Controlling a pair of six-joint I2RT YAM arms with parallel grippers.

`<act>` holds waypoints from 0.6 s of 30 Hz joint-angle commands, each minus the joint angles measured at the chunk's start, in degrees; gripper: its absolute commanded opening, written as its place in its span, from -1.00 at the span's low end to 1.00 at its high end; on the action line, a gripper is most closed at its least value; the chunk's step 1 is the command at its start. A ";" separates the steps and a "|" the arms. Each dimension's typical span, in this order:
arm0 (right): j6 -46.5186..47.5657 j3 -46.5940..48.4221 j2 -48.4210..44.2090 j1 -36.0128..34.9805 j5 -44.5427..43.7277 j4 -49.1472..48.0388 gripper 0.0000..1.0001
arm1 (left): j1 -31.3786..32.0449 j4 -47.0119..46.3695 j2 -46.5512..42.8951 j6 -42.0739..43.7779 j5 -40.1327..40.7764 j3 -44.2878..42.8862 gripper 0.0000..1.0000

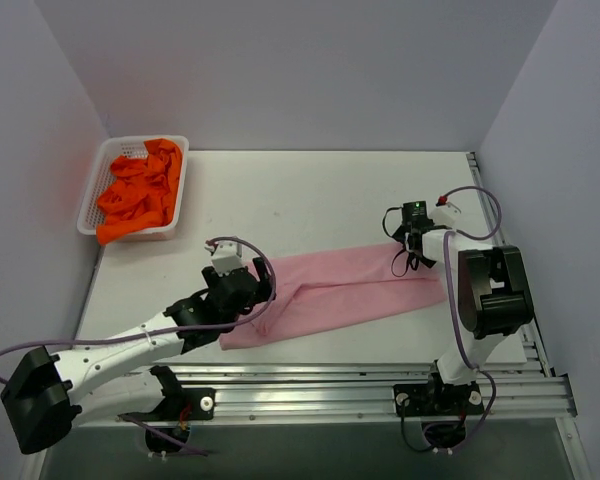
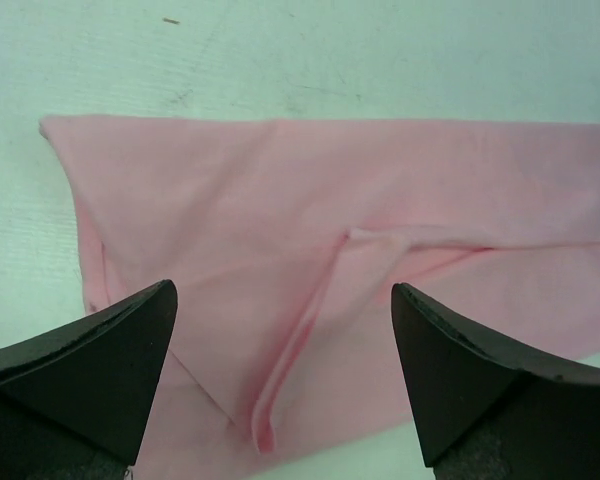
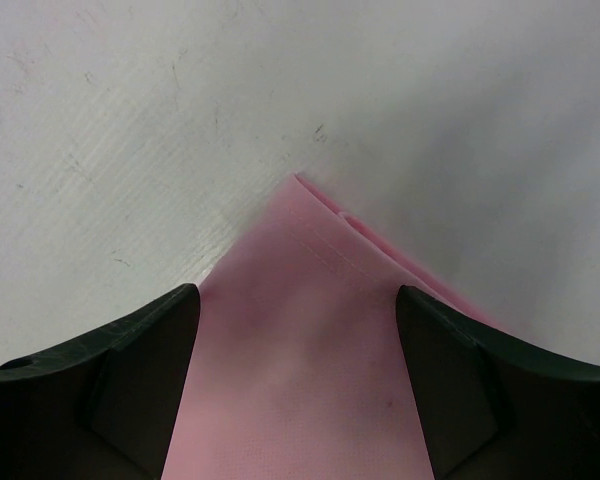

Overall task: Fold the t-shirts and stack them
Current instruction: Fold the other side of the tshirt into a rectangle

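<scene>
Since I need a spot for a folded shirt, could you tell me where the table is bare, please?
The table is bare beyond the pink t-shirt, from the mesh basket of orange t-shirts to the right edge. The near strip is crowded: the pink t-shirt spans it, between the left gripper and the right gripper.
</scene>
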State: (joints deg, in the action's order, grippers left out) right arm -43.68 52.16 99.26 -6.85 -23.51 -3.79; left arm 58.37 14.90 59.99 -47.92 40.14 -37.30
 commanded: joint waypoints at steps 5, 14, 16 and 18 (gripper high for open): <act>-0.35 2.33 1.37 -0.27 -1.28 -0.25 0.50 | -13.98 -26.55 6.53 8.63 -23.69 8.03 1.00; 0.18 2.07 0.93 -0.09 -1.81 0.10 0.50 | -15.30 -39.23 15.60 8.46 -33.11 9.35 0.86; 0.18 1.98 0.93 -0.09 -1.98 -0.07 0.50 | -15.39 -40.03 16.47 8.28 -33.98 9.79 0.85; 0.09 1.89 1.28 0.00 -1.89 -0.16 0.50 | -15.39 -40.82 16.92 7.93 -34.51 10.14 0.84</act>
State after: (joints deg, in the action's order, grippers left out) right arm -43.44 52.88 100.40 -6.85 -23.57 -4.49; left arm 43.38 -19.29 76.27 -40.14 8.93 -27.88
